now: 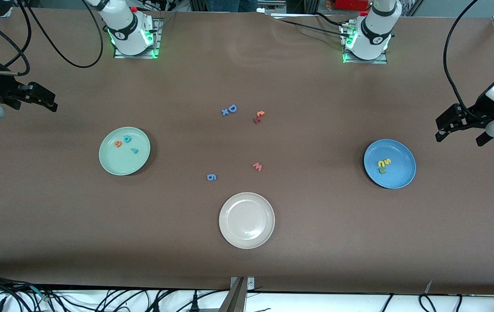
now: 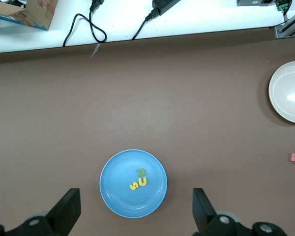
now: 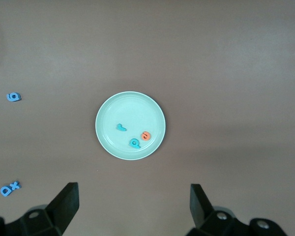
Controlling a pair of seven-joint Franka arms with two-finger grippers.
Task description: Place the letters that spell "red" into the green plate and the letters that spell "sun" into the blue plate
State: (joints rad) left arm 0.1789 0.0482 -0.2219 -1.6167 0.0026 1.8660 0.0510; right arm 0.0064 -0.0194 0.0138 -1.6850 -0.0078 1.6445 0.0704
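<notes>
The green plate (image 1: 121,164) lies toward the right arm's end of the table. In it are a teal "d" (image 1: 128,139), an orange "e" (image 1: 118,144) and a teal "r" (image 1: 134,151). The blue plate (image 1: 399,174) lies toward the left arm's end and holds a yellow "s" (image 2: 133,186), a yellow "u" (image 2: 143,182) and a green "n" (image 2: 141,172). My right gripper (image 1: 50,102) hangs open and empty over the table's end past the green plate (image 3: 130,105). Over the other end my left gripper (image 1: 441,128) also hangs open and empty, with the blue plate (image 2: 117,192) below its spread fingers.
A beige-white plate (image 1: 247,240) sits mid-table, nearest the front camera. Loose letters lie between the plates: a blue "D" with a small "x" (image 1: 229,110), an orange and dark-red pair (image 1: 258,116), a salmon "w" (image 1: 257,166) and a blue "g" (image 1: 212,177). Cables run along the table's front edge.
</notes>
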